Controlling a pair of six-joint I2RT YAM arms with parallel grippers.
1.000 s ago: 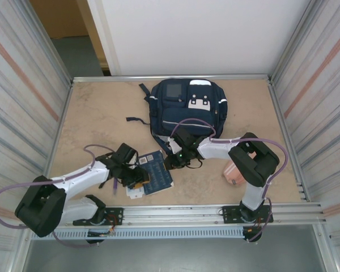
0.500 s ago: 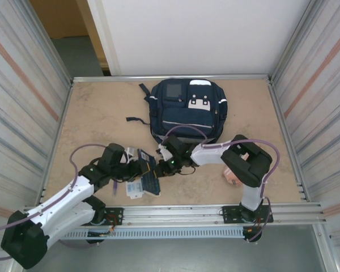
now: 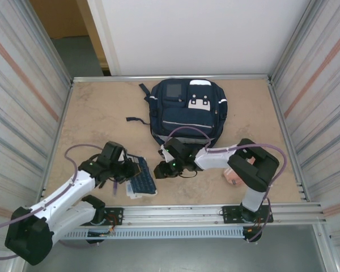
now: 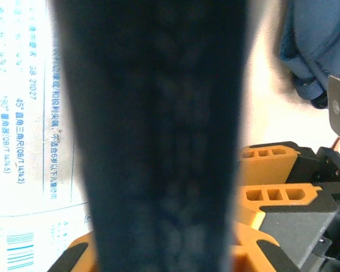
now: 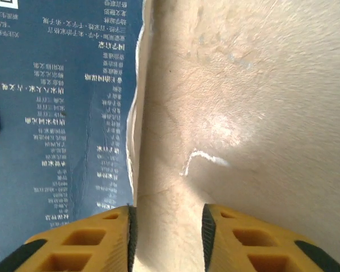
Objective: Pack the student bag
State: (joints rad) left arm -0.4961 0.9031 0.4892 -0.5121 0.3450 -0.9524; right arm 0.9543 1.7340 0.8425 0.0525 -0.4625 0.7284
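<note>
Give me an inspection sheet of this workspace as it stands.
Surface: beige table, lightly scuffed, no spills seen.
Job's things: student bag flat, front up, far middle; blue book near side, outside the bag.
Clutter: white printed packet under the book; pink pouch by the right arm.
Grippers: left gripper shut on the book's edge; right gripper open, empty, beside the book.
Cables: purple cables loop over both arms; one arcs by the bag's near edge.
Surroundings: corrugated metal walls either side; white wall behind.
</note>
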